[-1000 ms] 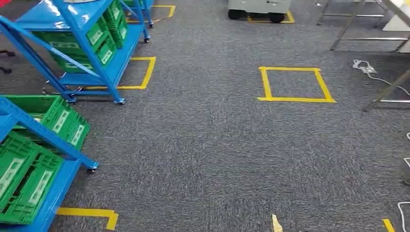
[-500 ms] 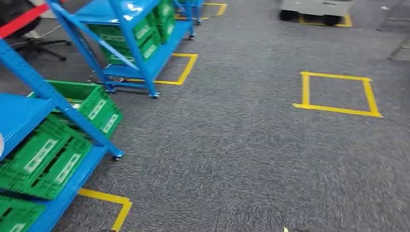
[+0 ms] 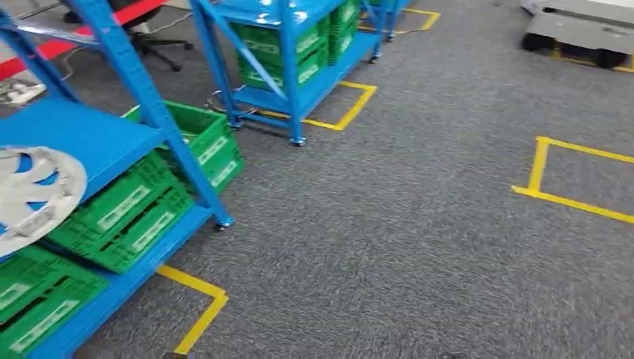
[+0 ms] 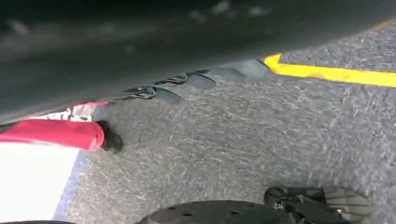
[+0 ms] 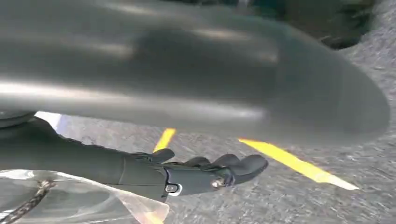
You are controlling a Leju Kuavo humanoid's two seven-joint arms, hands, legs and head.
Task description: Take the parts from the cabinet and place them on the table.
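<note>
Silver wheel cover (image 3: 34, 196) lies flat on blue cabinet shelf (image 3: 90, 134), above green crates (image 3: 123, 213). Looks light, thin plastic, flexy; I'd grip rim. Left hand (image 4: 205, 81), right hand (image 5: 205, 170): fingers slack, grasping nothing.

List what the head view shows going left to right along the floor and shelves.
Silver wheel cover on the near blue rack → green crates → second blue rack → yellow tape square on the carpet.
</note>
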